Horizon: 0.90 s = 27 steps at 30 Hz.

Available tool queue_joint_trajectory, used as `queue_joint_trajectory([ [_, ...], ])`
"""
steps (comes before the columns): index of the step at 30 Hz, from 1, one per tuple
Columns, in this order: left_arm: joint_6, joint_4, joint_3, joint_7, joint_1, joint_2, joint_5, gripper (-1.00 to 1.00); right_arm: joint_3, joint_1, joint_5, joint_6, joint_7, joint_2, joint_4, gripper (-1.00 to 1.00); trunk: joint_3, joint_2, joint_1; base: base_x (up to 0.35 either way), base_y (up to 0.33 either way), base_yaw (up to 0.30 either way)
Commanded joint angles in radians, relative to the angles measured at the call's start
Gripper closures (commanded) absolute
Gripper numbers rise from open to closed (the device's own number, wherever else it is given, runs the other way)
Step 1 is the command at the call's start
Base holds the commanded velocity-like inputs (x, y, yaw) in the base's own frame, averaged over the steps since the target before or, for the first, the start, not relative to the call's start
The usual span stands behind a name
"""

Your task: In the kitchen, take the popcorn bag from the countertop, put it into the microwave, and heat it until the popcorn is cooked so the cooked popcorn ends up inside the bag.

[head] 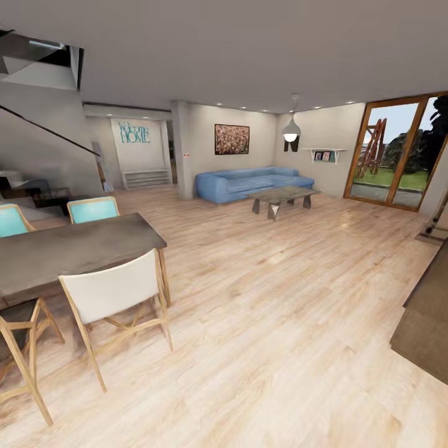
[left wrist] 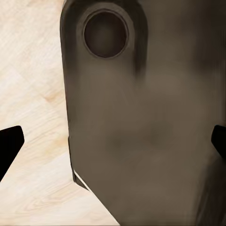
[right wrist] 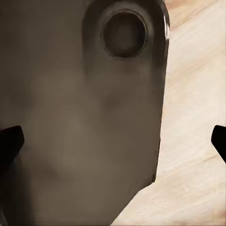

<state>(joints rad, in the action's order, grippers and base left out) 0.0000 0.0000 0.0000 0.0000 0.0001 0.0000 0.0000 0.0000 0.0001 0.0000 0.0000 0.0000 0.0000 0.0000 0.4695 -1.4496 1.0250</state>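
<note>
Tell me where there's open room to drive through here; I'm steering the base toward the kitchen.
The widest free patch is the wooden floor between the dining table and the dark counter edge, running on toward the coffee table and blue sofa. It is crowded around the dining table, where the white chair juts out.

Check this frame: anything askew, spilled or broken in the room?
Nothing stands out. The dining table and chairs stand upright, the blue sofa and coffee table sit squarely, and the wood floor shows no spill.
</note>
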Motion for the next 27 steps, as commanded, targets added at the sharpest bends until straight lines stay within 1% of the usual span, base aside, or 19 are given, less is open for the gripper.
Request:
queue_joint_trajectory([
  [1, 0.001, -0.006, 0.002, 0.0, -0.001, -0.006, -0.001, -1.0, -0.006, -0.006, -0.006, -0.006, 0.006, 0.005, -0.006, -1.0, 0.0, 0.0, 0.0, 0.0, 0.0, 0.0],
  [3, -0.002, -0.017, 0.002, 0.0, -0.001, -0.017, 0.0, -1.0, -0.017, -0.012, -0.011, -0.017, 0.011, -0.004, -0.009, -1.0, 0.0, 0.0, 0.0, 0.0, 0.0, 0.0],
  [4, -0.002, -0.023, 0.002, 0.0, -0.001, -0.017, -0.001, -1.0, -0.022, -0.011, -0.011, -0.023, 0.008, -0.008, -0.012, -1.0, 0.0, 0.0, 0.0, 0.0, 0.0, 0.0],
  [6, -0.002, -0.029, 0.002, 0.0, -0.001, -0.019, -0.001, -1.0, -0.015, -0.011, -0.011, -0.034, 0.007, 0.002, -0.024, -1.0, 0.0, 0.0, 0.0, 0.0, 0.0, 0.0],
  [10, -0.002, -0.031, 0.002, 0.0, -0.001, -0.02, -0.001, -1.0, -0.013, -0.011, -0.011, -0.056, 0.006, 0.009, -0.046, -1.0, 0.0, 0.0, 0.0, 0.0, 0.0, 0.086],
  [23, -0.002, -0.03, 0.002, 0.0, -0.001, -0.02, -0.001, -1.0, -0.011, -0.011, -0.012, -0.129, 0.005, 0.011, -0.051, -1.0, 0.0, 0.0, 0.0, 0.0, 0.0, 0.257],
  [24, -0.002, -0.031, 0.002, 0.0, -0.001, -0.02, -0.001, -1.0, -0.011, -0.011, -0.012, -0.17, 0.005, 0.011, -0.051, -1.0, 0.0, 0.0, 0.0, 0.0, 0.0, 0.265],
  [27, -0.002, -0.031, 0.002, 0.0, 0.0, -0.02, -0.001, -1.0, -0.011, -0.011, -0.012, -0.17, 0.005, 0.011, -0.051, -1.0, 0.0, 0.0, 0.0, 0.0, 0.0, 0.266],
])
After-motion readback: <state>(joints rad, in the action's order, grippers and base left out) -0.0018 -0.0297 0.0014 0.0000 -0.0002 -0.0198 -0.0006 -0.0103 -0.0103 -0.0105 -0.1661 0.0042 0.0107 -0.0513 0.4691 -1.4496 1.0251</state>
